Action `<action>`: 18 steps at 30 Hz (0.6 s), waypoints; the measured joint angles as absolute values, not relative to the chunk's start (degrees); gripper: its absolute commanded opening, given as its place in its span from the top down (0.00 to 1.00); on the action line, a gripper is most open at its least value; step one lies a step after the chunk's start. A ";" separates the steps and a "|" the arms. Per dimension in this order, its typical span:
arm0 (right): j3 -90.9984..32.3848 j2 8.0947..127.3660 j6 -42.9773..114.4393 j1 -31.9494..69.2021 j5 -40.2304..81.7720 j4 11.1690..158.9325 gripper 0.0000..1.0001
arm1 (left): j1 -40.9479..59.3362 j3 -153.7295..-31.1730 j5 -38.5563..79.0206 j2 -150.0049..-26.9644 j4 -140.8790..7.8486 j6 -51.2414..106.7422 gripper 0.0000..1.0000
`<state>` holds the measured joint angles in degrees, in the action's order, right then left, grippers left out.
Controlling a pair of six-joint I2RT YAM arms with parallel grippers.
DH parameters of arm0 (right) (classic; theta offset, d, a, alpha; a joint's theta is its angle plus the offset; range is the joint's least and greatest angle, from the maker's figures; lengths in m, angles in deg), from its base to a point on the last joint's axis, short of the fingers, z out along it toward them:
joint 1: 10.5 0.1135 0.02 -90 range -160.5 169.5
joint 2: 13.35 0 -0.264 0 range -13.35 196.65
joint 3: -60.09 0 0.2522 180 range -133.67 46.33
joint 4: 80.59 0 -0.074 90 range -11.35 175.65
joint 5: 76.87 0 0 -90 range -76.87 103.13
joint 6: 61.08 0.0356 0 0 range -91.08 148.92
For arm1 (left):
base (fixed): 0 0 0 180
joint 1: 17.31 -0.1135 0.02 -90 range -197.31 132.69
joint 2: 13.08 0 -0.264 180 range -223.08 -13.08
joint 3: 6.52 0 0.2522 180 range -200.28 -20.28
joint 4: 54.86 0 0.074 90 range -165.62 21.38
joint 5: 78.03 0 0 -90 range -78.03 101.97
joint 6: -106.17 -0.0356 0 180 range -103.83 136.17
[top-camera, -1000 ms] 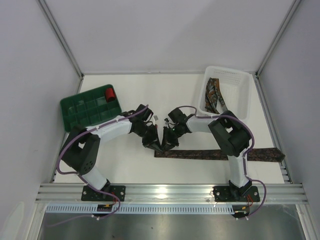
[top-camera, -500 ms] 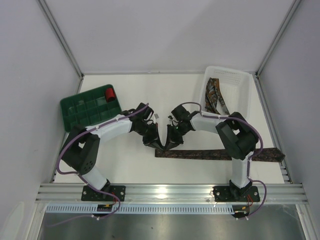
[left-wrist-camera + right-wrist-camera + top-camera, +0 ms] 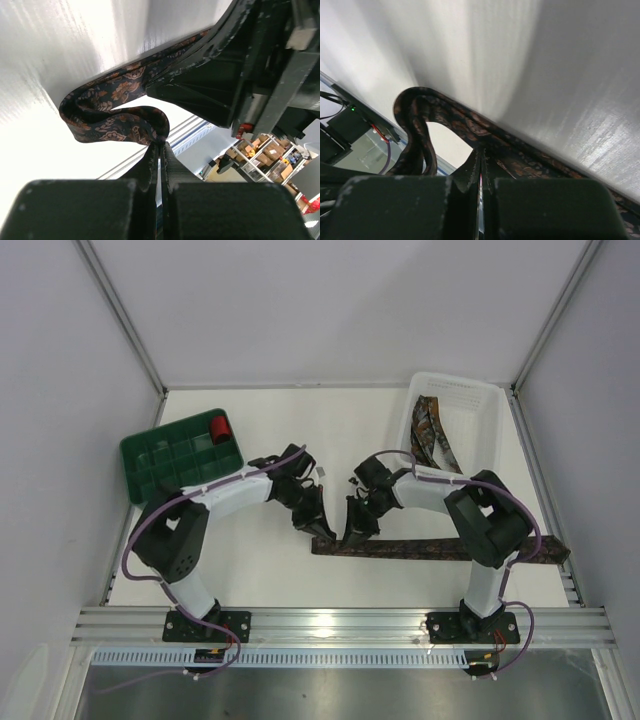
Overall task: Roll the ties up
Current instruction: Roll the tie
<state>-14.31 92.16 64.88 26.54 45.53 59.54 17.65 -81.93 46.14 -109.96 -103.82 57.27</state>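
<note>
Both arms have shifted since the earlier frame. The right arm's elbow has swung outward, and the right gripper (image 3: 352,538) has moved a little rightward along the necktie (image 3: 430,550). The left gripper (image 3: 322,531) has followed it, slightly right.

Gripper state: the left gripper is pinched fully together on the necktie's left end, where the cloth curls into a loose loop. The right gripper is likewise clamped flat on the cloth just beside that loop.

Location: the necktie lies along the near part of the desk (image 3: 260,580). Its left end is lifted between the two grippers, and the rest lies flat, running to a pointed end near the right edge.

Progress: judged early. Only one slack first curl exists, no tight turn has formed, and nearly the whole length is unrolled. The other ties (image 3: 430,435) sit in the white basket (image 3: 490,410) at the far right, not yet rolled. A red roll (image 3: 220,426) rests in the green tray (image 3: 150,455).

Limits: the right arm hides part of the necktie's middle. The number of ties in the basket cannot be made out. The wrist views show only the loop itself.
</note>
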 measured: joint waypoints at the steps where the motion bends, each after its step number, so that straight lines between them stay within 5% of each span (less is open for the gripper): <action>1: -13.83 92.16 64.88 26.54 45.45 59.60 0.98 | 17.87 -82.08 46.14 -110.24 -103.82 57.25 1.00; 18: -11.87 87.18 64.82 23.04 44.90 59.25 0.98 | 20.45 -84.20 46.12 -117.33 -102.84 57.14 0.93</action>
